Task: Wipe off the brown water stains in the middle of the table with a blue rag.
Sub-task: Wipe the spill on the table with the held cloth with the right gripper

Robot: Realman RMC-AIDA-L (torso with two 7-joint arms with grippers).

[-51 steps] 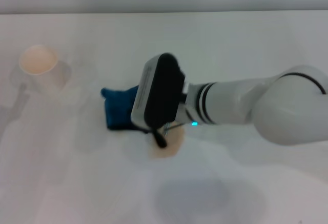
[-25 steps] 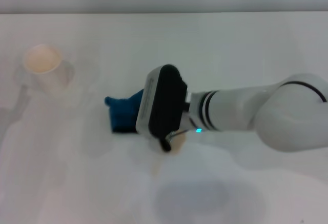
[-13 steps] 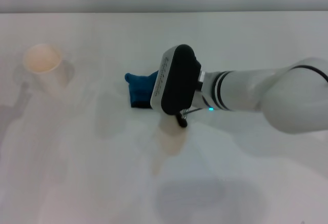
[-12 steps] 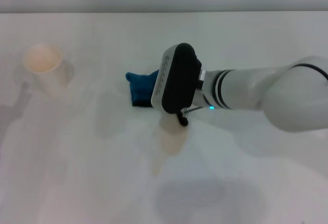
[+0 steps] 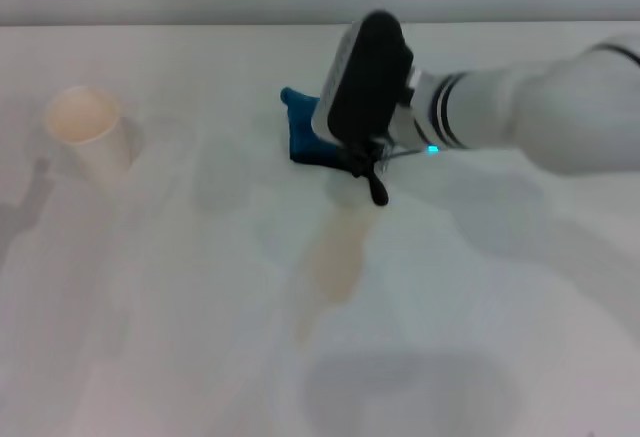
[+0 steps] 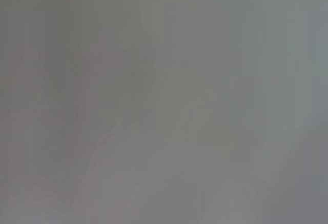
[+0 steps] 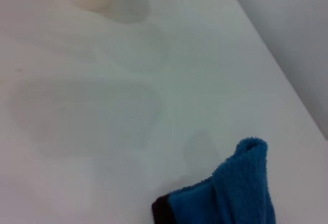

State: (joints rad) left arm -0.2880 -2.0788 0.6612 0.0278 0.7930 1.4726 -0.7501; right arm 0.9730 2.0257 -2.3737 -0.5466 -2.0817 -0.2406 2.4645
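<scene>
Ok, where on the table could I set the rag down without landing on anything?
Bare table lies between the paper cup and the brown water stains, and along the near edge. The far middle is crowded: the right gripper with the blue rag sits just beyond the stains. Right of the stains, under the arm, also looks free.

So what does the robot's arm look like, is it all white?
Mostly. The right arm is smooth, round and glossy white, with thin black rings near the wrist and a tiny turquoise light glowing there. Its right end effector is a chunky block, black on one face with a white side. A short black stub and thin wire poke out underneath. The left arm isn't in view.
</scene>
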